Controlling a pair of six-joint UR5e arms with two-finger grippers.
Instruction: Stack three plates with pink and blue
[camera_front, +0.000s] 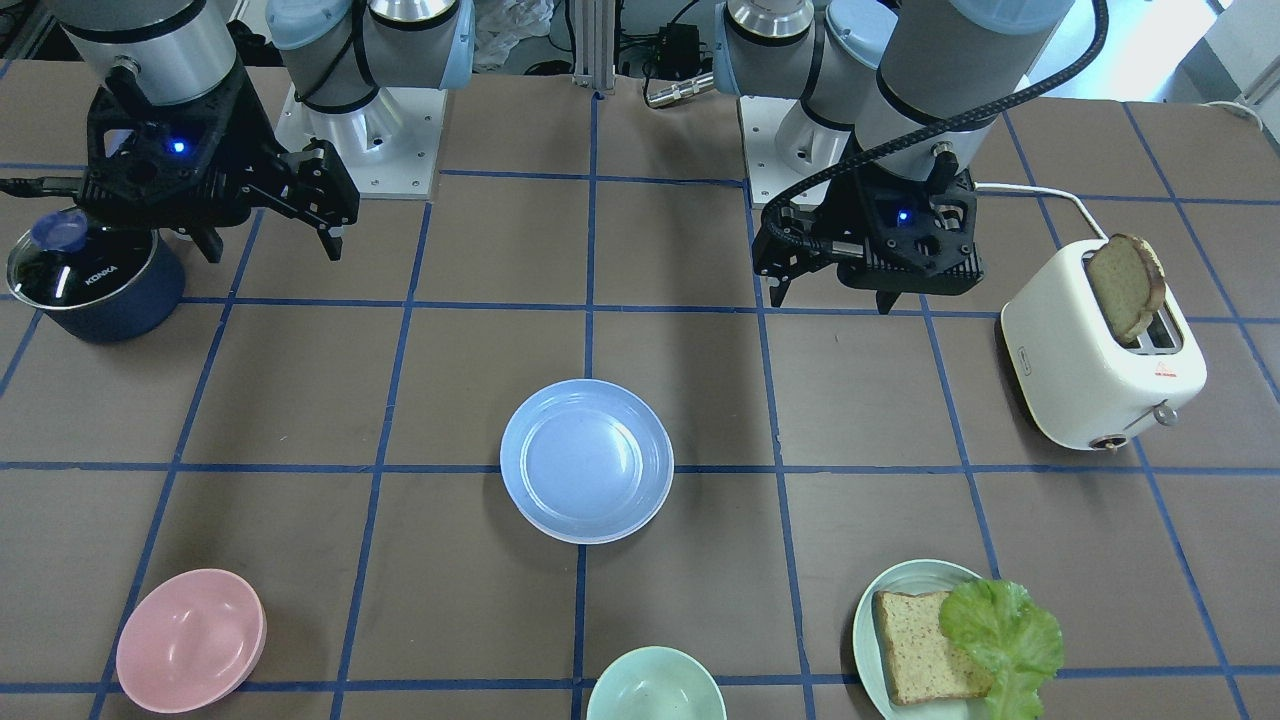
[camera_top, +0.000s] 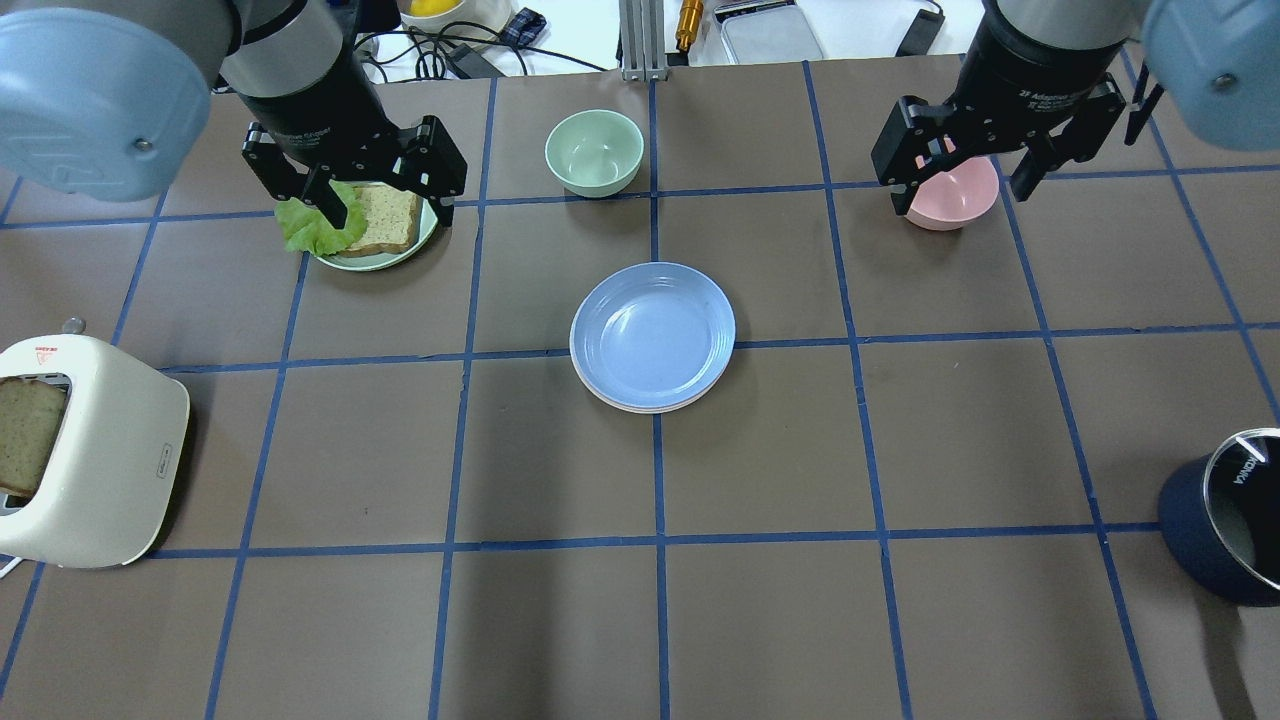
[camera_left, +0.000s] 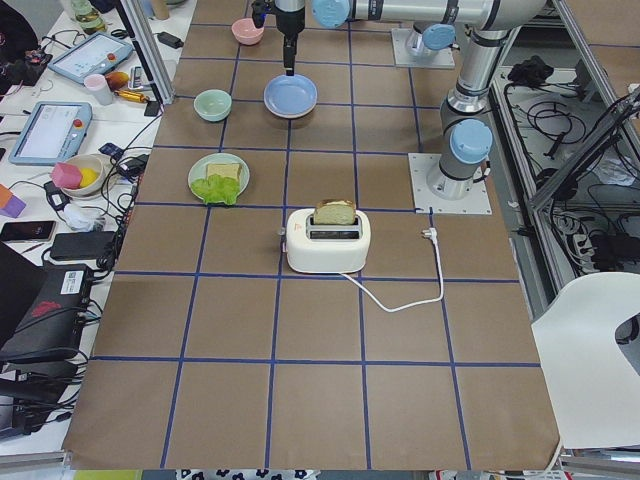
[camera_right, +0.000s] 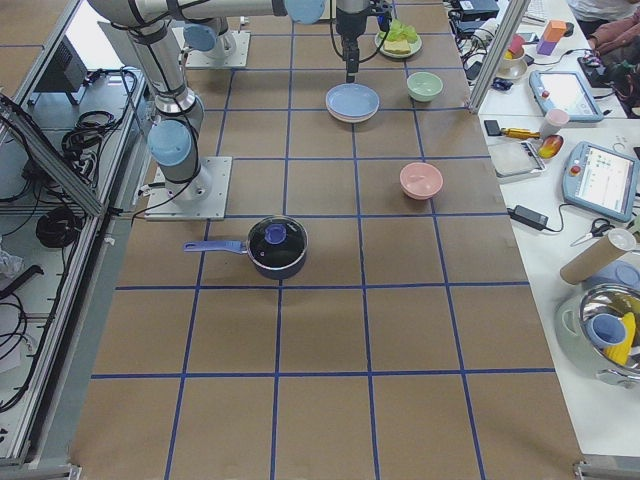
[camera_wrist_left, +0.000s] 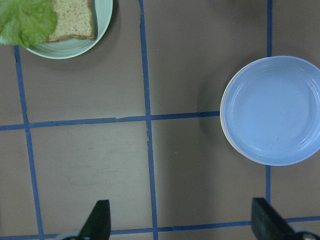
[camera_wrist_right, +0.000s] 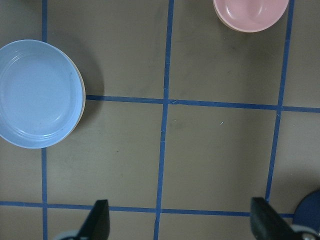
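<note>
The light blue plate (camera_top: 652, 335) lies on top of a stack at the table's middle. It also shows in the front view (camera_front: 586, 460), the left wrist view (camera_wrist_left: 272, 110) and the right wrist view (camera_wrist_right: 37, 92). Only a thin pale rim (camera_top: 640, 407) of what lies under it peeks out, so the cream and pink plates are mostly hidden. My left gripper (camera_top: 390, 212) is open and empty, hovering above bare table, well left of the stack. My right gripper (camera_top: 962, 195) is open and empty, hovering above bare table, well right of the stack.
A mint-green plate (camera_top: 392, 257) with bread and lettuce sits far left. A mint bowl (camera_top: 594, 150) stands at the far middle. A white toaster (camera_top: 100, 460) holding bread stands near left. A dark blue lidded pot (camera_top: 1225, 520) stands near right.
</note>
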